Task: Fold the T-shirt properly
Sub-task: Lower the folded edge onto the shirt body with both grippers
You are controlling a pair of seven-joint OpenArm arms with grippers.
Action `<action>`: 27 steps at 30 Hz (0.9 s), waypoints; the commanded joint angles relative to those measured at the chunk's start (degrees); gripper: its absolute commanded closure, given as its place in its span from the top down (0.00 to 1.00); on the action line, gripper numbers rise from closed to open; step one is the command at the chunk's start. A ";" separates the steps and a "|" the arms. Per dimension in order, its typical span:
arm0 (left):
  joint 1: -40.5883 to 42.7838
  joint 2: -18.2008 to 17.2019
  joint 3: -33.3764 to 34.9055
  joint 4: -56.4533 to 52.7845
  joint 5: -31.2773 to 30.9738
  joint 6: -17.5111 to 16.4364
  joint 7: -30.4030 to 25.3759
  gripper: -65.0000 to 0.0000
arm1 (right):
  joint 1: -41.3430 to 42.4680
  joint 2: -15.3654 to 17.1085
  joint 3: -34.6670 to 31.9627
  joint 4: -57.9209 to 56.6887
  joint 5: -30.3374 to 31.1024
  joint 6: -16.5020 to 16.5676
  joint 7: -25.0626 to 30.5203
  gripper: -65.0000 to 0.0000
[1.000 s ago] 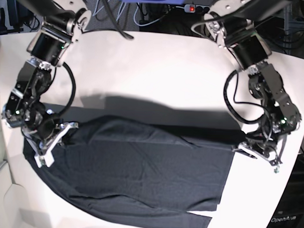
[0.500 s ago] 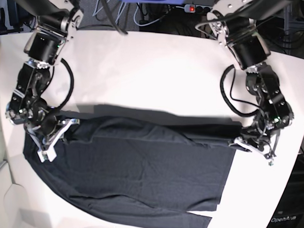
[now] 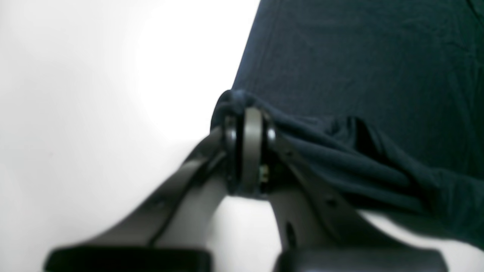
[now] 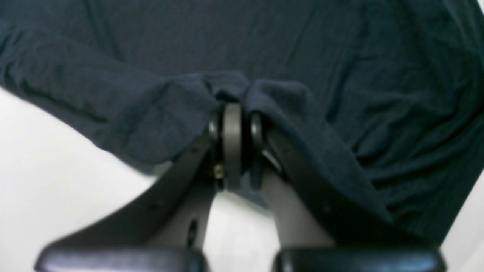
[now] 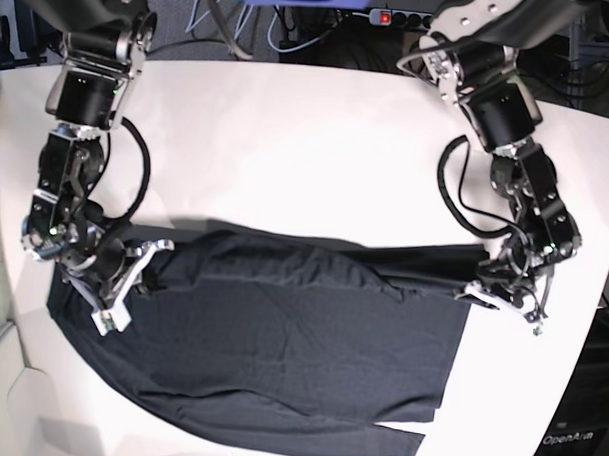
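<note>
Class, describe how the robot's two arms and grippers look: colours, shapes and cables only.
Both arms are black jointed segments with silvery parts at the joints. Looped black cables run beside each forearm. The left gripper and right gripper have pale grey, tapering fingers; the wrist views show dark grey finger arms ending in rounded pads.

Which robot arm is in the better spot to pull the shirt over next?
Probably neither alone. The left pincer and the right pincer are each shut on the far edge of the T-shirt, one at each end, so both likely pull together.
</note>
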 commanded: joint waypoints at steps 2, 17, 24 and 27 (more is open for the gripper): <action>-2.01 -0.47 0.17 0.97 -0.43 0.00 -2.87 0.00 | 1.65 0.52 -0.39 0.96 0.60 -0.21 2.29 0.00; -3.42 -1.61 6.76 -3.77 -0.52 0.00 -9.11 0.00 | 6.58 4.56 -2.77 -7.04 0.51 -0.21 5.63 0.00; -6.76 -3.81 6.41 -10.37 -0.52 0.00 -9.37 0.00 | 7.28 6.15 -5.05 -7.04 0.51 -0.21 7.12 0.00; -7.29 -4.43 6.41 -10.89 -0.69 0.00 -9.46 0.00 | 8.07 6.32 -5.75 -8.54 0.51 -0.21 7.21 0.00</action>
